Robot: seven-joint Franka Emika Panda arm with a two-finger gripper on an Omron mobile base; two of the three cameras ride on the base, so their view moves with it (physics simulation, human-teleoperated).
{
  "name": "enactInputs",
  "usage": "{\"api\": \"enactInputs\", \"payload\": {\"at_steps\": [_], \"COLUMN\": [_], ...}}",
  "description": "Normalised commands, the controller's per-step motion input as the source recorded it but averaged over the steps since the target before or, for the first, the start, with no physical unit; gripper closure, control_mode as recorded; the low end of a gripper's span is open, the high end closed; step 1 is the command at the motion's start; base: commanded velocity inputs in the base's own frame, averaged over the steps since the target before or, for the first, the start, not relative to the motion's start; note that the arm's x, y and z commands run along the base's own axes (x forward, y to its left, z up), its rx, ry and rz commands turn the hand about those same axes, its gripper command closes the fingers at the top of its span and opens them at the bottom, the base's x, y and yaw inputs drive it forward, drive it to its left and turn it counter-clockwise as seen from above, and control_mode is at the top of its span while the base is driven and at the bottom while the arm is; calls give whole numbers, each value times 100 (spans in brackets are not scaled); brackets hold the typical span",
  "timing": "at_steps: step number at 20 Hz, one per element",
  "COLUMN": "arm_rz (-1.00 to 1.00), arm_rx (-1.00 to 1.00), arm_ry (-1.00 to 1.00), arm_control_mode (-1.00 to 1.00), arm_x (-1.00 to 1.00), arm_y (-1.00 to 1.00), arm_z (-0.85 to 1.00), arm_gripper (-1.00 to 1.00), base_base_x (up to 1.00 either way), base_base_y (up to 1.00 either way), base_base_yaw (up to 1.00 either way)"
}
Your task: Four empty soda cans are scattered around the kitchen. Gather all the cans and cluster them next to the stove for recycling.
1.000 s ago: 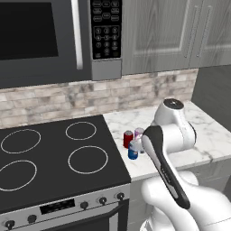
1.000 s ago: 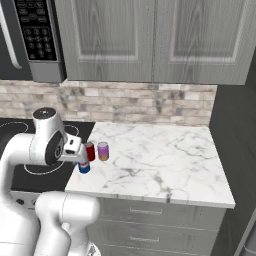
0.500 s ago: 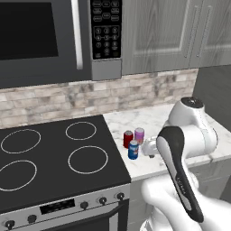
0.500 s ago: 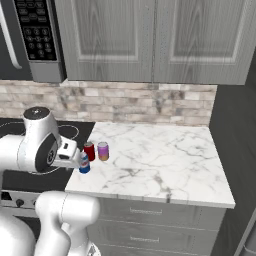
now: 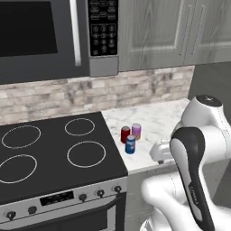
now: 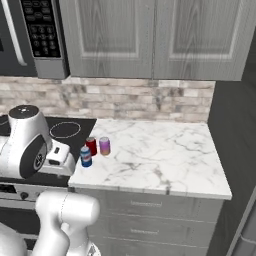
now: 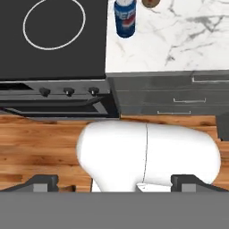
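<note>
While the gripper (image 7: pixel 114 181) hangs with jaws wide apart and empty, a blue Pepsi can (image 7: pixel 125 17) stands far ahead — stove (image 7: pixel 53 49) alongside.

hand view's top edge cuts off the blue can (image 7: pixel 125 18) and a second can (image 7: pixel 150 2).

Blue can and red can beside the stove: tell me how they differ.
The blue can is blue with a white-red logo; the red can is plain red. The blue can stands nearer the counter's front edge; the red can sits behind it. Both stand upright, with silver tops, close to the stove.
</note>
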Motion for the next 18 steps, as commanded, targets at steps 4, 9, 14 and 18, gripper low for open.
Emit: {"api": "enactInputs", "payload": {"at_steps": [4,9,14,18], "arm_rz": [0,0,0,0], "arm_rx": [0,0,0,0], "arm_ry": [0,0,0,0], "arm_control_mode": [100,100,100,100], "arm_x": [0,0,0,0], "arm_y": [0,0,0,0], "arm_z": [0,0,0,0], "arm_gripper": [-100,-100,-100,-100], "base_base_x": [-74,-47,-20,-19], "base_base_y": [-1,1,13,0], "base_base_yaw": [-2,-1,18,39]}}
